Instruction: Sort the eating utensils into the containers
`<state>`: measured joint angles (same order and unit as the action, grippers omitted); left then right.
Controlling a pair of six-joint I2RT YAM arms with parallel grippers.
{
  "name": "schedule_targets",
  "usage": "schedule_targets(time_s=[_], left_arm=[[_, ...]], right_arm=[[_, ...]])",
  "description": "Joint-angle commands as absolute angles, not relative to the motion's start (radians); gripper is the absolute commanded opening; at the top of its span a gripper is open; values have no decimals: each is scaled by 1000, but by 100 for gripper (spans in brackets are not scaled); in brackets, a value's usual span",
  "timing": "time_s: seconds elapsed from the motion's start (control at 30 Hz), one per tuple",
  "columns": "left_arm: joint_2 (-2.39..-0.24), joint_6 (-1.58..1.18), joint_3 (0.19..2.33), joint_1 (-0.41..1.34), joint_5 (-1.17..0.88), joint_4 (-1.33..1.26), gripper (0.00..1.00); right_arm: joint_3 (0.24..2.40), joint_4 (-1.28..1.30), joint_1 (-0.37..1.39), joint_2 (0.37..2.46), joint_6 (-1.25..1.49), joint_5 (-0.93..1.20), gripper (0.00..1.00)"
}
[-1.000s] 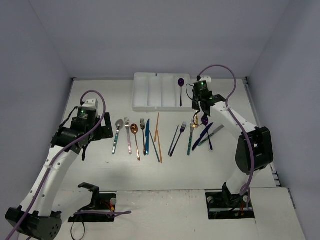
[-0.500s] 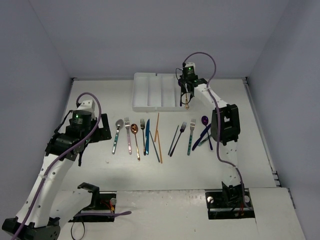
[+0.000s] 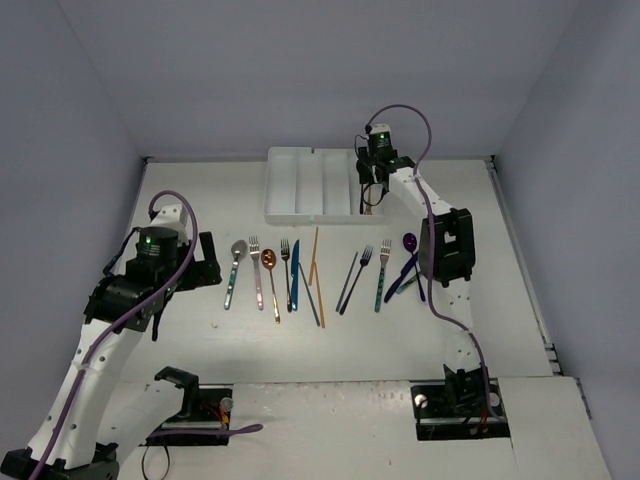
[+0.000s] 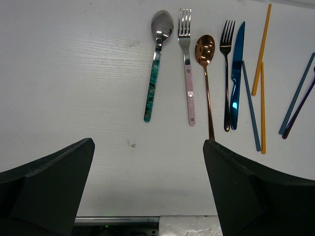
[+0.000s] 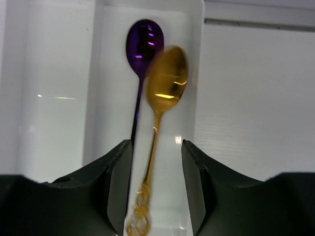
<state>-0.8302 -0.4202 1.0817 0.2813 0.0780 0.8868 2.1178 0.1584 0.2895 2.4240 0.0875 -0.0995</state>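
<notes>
White table (image 3: 200, 340), walled on three sides. White tray (image 3: 300, 185) sits near the far wall, with bare table to its right.

Right arm (image 3: 445, 240) is stretched far forward. Right gripper (image 5: 156, 143) is over the tray's rightmost compartment, pointing down, jaws apart. Gold spoon (image 5: 165, 78) is between the fingers, blurred, not clamped, bowl toward the far end. It overlaps the purple spoon (image 5: 144, 42) lying in that compartment, close to the tray's right wall.

Left arm (image 3: 100, 340) is bent. Left gripper (image 4: 147, 142) hovers over bare table near the left end of the utensil row, jaws wide, holding nothing.

A second ago the right gripper was shut, back by the tray's near right corner. It has since swung over the tray and parted.

Row unchanged: teal-handled spoon (image 4: 156, 59), pink-handled fork (image 4: 187, 64), copper spoon (image 4: 205, 54), black fork (image 4: 226, 73), blue knife (image 4: 236, 73), orange chopsticks (image 4: 261, 49).
</notes>
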Motion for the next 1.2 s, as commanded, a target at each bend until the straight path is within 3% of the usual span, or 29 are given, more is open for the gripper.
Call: schedule_targets(time_s=[0.0, 0.3, 0.47, 0.83, 1.17], left_arm=[[-861, -405, 1118, 287, 72, 864, 92], [-889, -381, 1153, 287, 69, 862, 92], [-908, -371, 1160, 287, 56, 859, 92], [-913, -361, 1157, 288, 28, 861, 92], [-914, -357, 1149, 288, 29, 861, 92]], right_arm=[[1949, 126, 252, 2153, 81, -134, 41], [1344, 129, 204, 1718, 188, -152, 30], [1143, 129, 194, 1596, 236, -130, 28], [934, 130, 189, 1531, 316, -63, 27], [890, 127, 189, 1556, 307, -95, 22]])
